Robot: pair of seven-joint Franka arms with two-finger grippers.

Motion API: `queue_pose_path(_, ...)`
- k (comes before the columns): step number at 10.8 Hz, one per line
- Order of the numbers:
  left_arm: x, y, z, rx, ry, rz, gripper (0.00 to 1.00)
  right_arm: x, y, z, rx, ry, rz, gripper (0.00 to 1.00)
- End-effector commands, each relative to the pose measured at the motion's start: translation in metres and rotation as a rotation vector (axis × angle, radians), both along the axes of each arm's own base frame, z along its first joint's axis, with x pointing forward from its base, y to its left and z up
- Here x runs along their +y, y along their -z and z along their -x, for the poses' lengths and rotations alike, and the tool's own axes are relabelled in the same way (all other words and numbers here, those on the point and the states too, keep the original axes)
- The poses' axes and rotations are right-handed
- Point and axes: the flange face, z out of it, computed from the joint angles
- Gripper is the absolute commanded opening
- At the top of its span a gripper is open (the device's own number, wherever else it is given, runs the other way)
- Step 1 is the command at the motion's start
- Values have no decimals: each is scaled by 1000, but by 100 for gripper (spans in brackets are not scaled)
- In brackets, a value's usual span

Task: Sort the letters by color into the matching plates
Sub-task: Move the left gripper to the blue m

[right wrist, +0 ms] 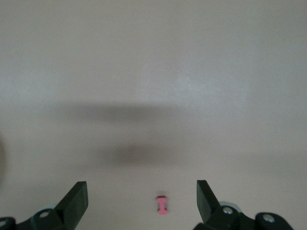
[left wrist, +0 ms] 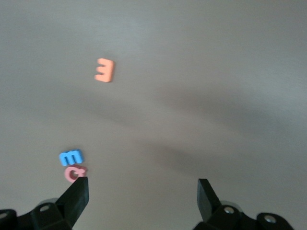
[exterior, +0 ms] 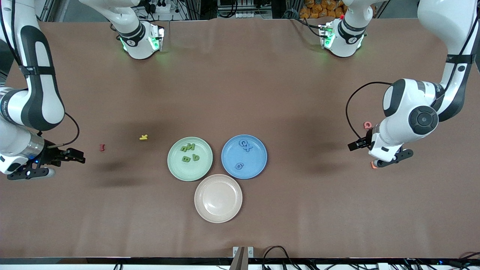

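We see the left gripper [left wrist: 143, 188] with fingers apart, holding nothing, over bare counter [exterior: 300, 93] beside a pink letter [left wrist: 74, 173]. The right gripper [right wrist: 142, 190], fingers apart, hangs above a red letter [right wrist: 162, 204]. Green plate [exterior: 179, 167], blue plate [exterior: 258, 165] and beige plate [exterior: 218, 215] sit close together mid-counter, well clear of the edges.

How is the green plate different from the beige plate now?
The green plate holds four green letters; the beige plate holds none. The green plate lies farther from the front camera than the beige plate. Both are round, rimmed and look equal in size.
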Motion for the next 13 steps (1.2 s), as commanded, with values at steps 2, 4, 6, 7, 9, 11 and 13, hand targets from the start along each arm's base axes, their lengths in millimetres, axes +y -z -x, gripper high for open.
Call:
queue_pose_path(2, 71, 32, 34, -82, -167, -23, 100, 35, -25, -5, 7, 188, -16, 100)
queue_pose_path(4, 110, 61, 55, -154, -227, -4, 100, 51, -53, 4, 24, 236, -25, 100)
queue_pose_path(6, 124, 82, 69, -171, -255, 10, 100, 58, -88, 16, 24, 218, -23, 100)
queue_pose_path(7, 127, 89, 74, -166, -266, 13, 100, 60, -106, 23, 24, 207, -11, 100)
queue_pose_path(9, 129, 108, 81, -157, -310, 25, 100, 62, -143, 40, 19, 199, -10, 100)
queue_pose_path(11, 128, 120, 88, -130, -339, 25, 100, 65, -182, 61, 22, 213, -7, 100)
queue_pose_path(13, 131, 127, 97, -109, -349, 24, 100, 86, -223, 76, 23, 262, 19, 100)
